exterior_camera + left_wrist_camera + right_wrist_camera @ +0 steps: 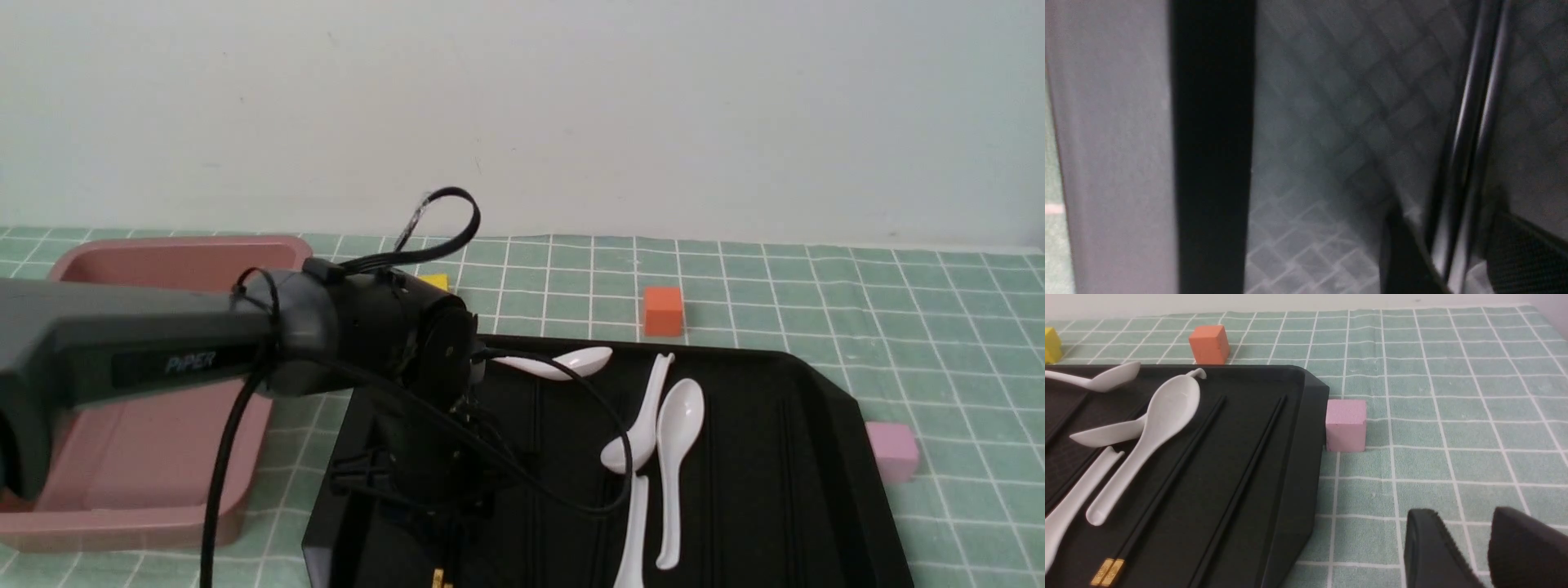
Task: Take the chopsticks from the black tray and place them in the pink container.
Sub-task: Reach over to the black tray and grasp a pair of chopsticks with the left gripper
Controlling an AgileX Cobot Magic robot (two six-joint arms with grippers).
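The black tray (816,384) lies front and centre, with the pink container (163,253) to its left. My left gripper (433,506) points down into the tray's left part. Close over the glossy floor its jaws stand open, and two thin black chopsticks (1470,122) run between the fingers (1404,253). A gold end (441,578) shows just below that gripper. Another pair of chopsticks (1167,477) with gold ends lies in the tray beside the spoons. My right gripper (1461,516) hovers open over the cloth, to the right of the tray (1306,416), holding nothing.
Four white spoons (678,425) lie in the tray's middle and back. An orange cube (662,310) and a yellow cube (435,282) sit behind the tray. A small pale-pink cube (1346,424) rests against its right side. A green checked cloth covers the table.
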